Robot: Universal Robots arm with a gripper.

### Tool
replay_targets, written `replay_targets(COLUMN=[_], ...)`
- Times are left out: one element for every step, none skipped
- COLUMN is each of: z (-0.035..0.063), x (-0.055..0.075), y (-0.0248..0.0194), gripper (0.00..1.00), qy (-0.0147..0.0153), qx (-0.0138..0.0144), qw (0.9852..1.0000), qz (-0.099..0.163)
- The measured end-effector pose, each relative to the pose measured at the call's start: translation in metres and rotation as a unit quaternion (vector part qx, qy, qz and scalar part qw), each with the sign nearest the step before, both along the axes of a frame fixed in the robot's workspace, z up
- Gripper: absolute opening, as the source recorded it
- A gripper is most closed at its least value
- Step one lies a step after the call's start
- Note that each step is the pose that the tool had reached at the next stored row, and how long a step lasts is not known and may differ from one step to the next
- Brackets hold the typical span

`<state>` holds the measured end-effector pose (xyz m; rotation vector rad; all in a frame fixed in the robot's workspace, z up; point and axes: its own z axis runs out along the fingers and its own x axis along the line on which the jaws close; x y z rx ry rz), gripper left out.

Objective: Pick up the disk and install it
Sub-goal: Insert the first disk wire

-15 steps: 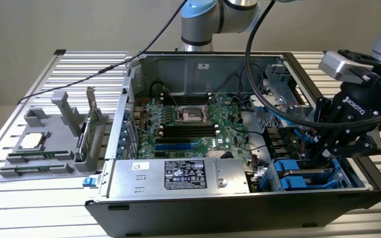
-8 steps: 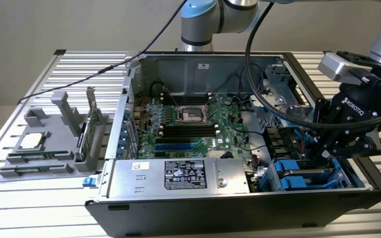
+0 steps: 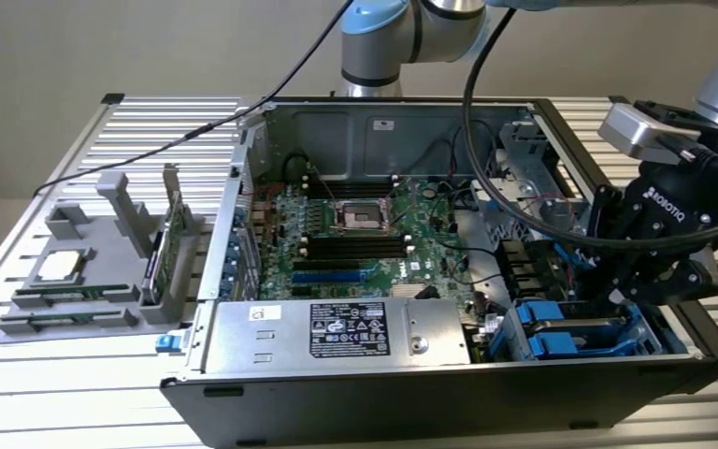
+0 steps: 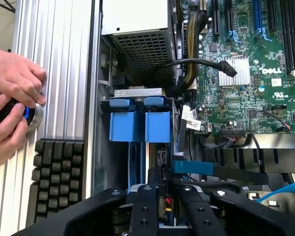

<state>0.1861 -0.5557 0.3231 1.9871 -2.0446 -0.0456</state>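
Ribbed metal table (image 3: 109, 122) carries an open computer case (image 3: 459, 393); the gripper (image 4: 163, 196), jaws narrowly parted, is kept at a tilt over the disk (image 4: 163, 162) seated at the case's corner bay.

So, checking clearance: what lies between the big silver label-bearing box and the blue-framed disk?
In the exterior view, a cable bundle lies between silver box and disk.

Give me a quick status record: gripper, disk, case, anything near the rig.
gripper: down inside the open computer case, at the drive bay corner on the exterior view's right
disk: blue-framed, sitting in the bay directly under the gripper
grip: contact with the disk cannot be told
power supply: silver box beside the bay
parts tray: grey, outside the case on the exterior view's left
hands: a person's, at a round knob beside a keyboard
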Motion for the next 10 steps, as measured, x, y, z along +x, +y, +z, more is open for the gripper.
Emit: replay_targets(z=[0.0001, 0.0005, 0.0006, 0.0007, 0.0010, 0.0016, 0.0034, 0.0058, 0.0090, 0.0120], x=[0.000, 0.000, 0.000, 0.000, 0.000, 0.000, 0.000, 0.000, 0.000, 0.000], y=[0.0000, 0.0001, 0.0000, -0.0001, 0.0000, 0.0000, -0.0001, -0.0001, -0.0002, -0.0002], gripper=[0.31, 0.31, 0.36, 0.36, 0.42, 0.42, 0.49, 0.49, 0.49, 0.49], qy=[0.0001, 0.0001, 0.0001, 0.0001, 0.0001, 0.0001, 0.0001, 0.0001, 0.0001, 0.0001], qx=[0.0001, -0.0002, 0.0000, 0.0006, 0.0017, 0.0032, 0.0046, 0.0062, 0.0074, 0.0085], qw=[1.0000, 1.0000, 1.0000, 1.0000, 1.0000, 1.0000, 1.0000, 1.0000, 1.0000, 1.0000], qz=[0.000, 0.000, 0.000, 0.000, 0.000, 0.000, 0.000, 0.000, 0.000, 0.000])
